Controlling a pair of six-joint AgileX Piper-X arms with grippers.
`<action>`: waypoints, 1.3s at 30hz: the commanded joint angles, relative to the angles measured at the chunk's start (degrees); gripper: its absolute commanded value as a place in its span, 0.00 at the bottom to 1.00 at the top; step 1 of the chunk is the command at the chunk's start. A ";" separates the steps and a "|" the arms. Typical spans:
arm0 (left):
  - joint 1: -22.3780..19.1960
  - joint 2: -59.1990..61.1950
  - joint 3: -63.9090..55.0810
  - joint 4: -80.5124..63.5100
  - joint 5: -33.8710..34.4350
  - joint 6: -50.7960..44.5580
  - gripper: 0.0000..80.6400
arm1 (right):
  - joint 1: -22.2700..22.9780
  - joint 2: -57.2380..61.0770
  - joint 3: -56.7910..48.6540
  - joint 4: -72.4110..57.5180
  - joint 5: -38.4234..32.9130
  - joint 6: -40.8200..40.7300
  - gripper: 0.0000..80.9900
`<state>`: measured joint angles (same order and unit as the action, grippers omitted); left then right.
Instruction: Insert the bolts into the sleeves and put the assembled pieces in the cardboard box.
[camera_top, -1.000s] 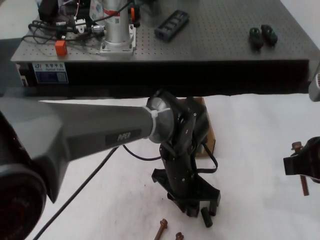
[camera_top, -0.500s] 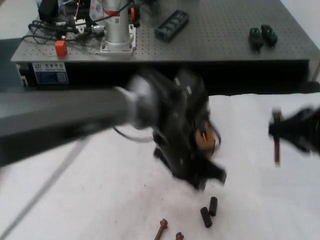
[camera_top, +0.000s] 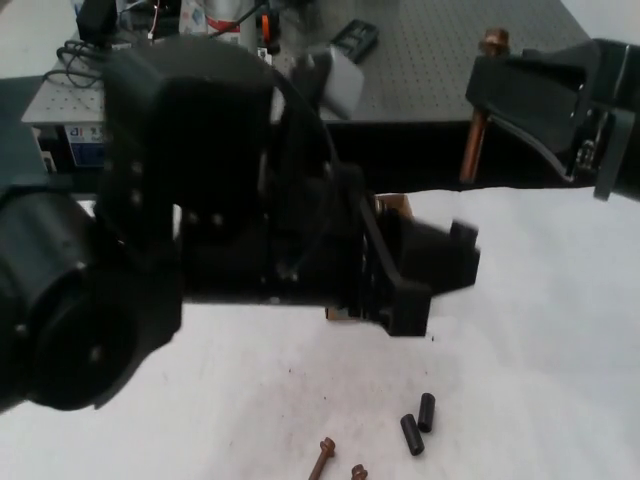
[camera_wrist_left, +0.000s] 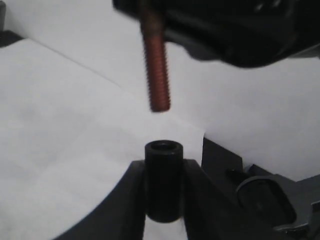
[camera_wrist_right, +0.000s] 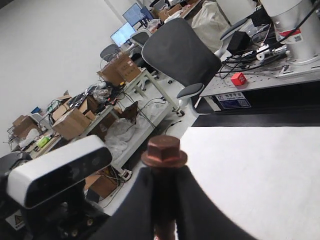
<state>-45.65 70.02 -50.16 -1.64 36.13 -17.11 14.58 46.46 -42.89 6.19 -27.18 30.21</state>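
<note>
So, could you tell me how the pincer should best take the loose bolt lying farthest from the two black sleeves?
Probably by the shank just under the head, coming straight down from above. The bolt lies flat on the white sheet, so the thin shank offers two free sides and the head stops slipping. The second bolt lies apart, leaving room.

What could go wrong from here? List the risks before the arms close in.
1. The bolt in the right claw hangs apart above the sleeve. Its lining up in depth is unclear, so the tip may strike the rim.
2. The left claw grips the sleeve only at its sides, so a push from above might slide it down and out.
</note>
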 joint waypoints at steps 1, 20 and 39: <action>-0.08 -0.81 0.13 -1.48 0.55 -1.44 0.01 | 0.55 0.28 -0.10 -1.42 0.14 0.99 0.03; -0.08 -0.81 0.13 -2.39 -4.48 -2.39 0.01 | 0.91 0.13 -0.10 5.43 -0.03 0.63 0.03; -0.08 -0.81 0.13 -3.18 -2.96 -0.63 0.01 | 0.91 0.13 -0.10 6.17 -6.77 -1.20 0.00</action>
<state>-45.65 69.62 -49.53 -3.19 34.41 -18.74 15.47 46.46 -42.89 11.88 -27.52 31.04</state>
